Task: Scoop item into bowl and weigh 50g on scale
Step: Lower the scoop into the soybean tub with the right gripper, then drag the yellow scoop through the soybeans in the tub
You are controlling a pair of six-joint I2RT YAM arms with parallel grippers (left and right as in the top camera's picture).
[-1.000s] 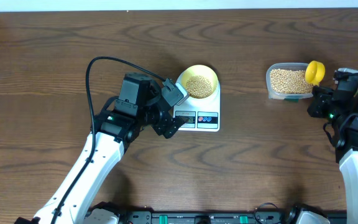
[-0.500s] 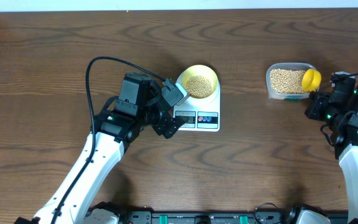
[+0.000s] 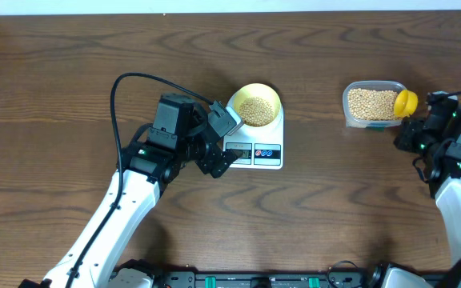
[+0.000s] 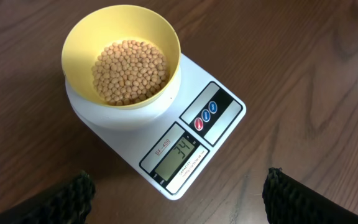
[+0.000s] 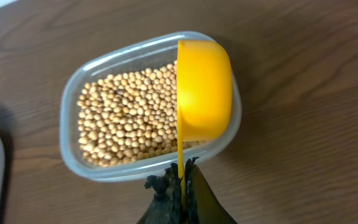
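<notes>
The pale yellow bowl (image 3: 254,106) (image 4: 123,56) stands on the white scale (image 3: 267,154) (image 4: 219,112), about a third full of tan beans (image 4: 129,71). The display (image 4: 180,152) reads 34. My left gripper (image 3: 222,142) (image 4: 180,208) hovers open by the scale's display edge, with nothing between its fingers. My right gripper (image 3: 411,122) (image 5: 183,177) is shut on the thin handle of the yellow scoop (image 3: 405,102) (image 5: 204,90). The scoop is turned on its side over the right end of the clear tub (image 3: 347,104) (image 5: 70,109) of beans (image 5: 129,118).
A black cable (image 3: 122,88) loops up from the left arm. The table's far edge (image 3: 230,11) runs along the top. A black rail (image 3: 254,280) lies along the near edge.
The right gripper has carried the scoop a little down along the tub's right end. The left arm, bowl and scale have not moved.
</notes>
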